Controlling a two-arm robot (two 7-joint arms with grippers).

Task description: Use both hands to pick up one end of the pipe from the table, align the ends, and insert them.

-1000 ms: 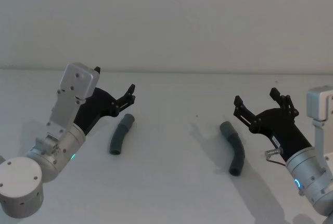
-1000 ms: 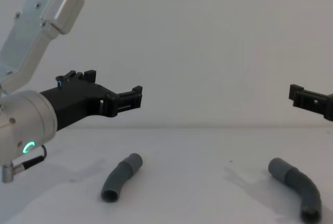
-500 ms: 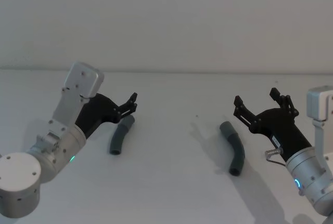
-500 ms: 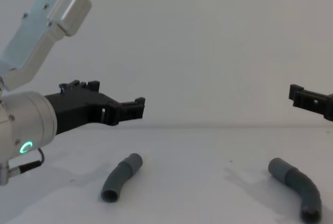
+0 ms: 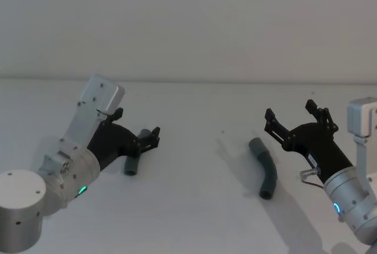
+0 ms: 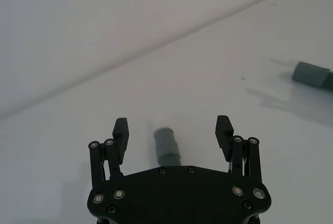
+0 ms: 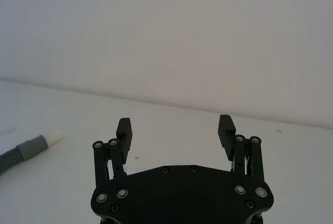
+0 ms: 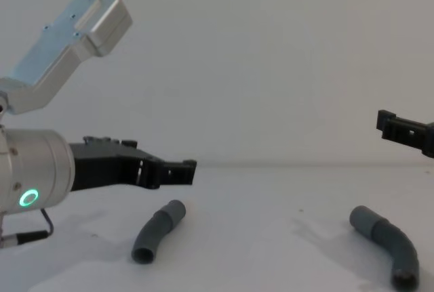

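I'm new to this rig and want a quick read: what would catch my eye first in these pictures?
The left gripper, open, hangs low over the far end of the left pipe piece, with a finger to either side of the cuff but not touching it. The right gripper, also open, is higher off the white table, to the right of the right pipe piece, which lies bent and untouched.

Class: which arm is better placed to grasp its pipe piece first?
Left. The left pincer, open, hovers low over the left pipe piece; the right pincer, open, hangs clear of the right pipe piece.
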